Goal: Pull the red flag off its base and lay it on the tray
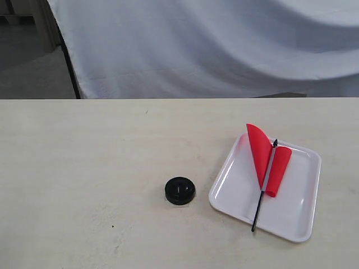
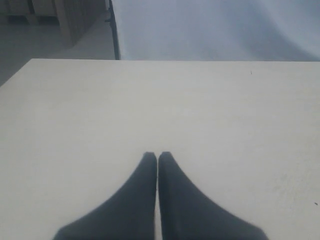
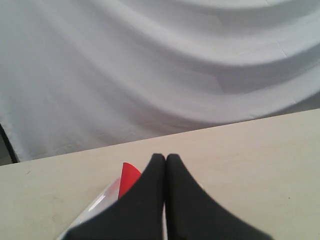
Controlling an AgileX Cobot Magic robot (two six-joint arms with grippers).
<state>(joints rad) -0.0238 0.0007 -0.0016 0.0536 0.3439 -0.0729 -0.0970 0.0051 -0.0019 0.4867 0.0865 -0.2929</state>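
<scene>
Exterior: I logged the red flag (image 1: pixel 263 159) lying flat on the tray (image 1: pixel 297 216), its pole end over the rim. The base (image 1: pixel 180 190) stood apart on the table (image 1: pixel 84 168).
Left wrist: left gripper (image 2: pixel 158 156), jaws pressed together, nothing held.
Right wrist: right gripper (image 3: pixel 165 157), jaws together, nothing held.

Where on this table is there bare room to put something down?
Bare table lies left of the base and behind it, toward the white cloth. The tray with the red flag crowds the right; only a narrow gap separates tray and base.
</scene>
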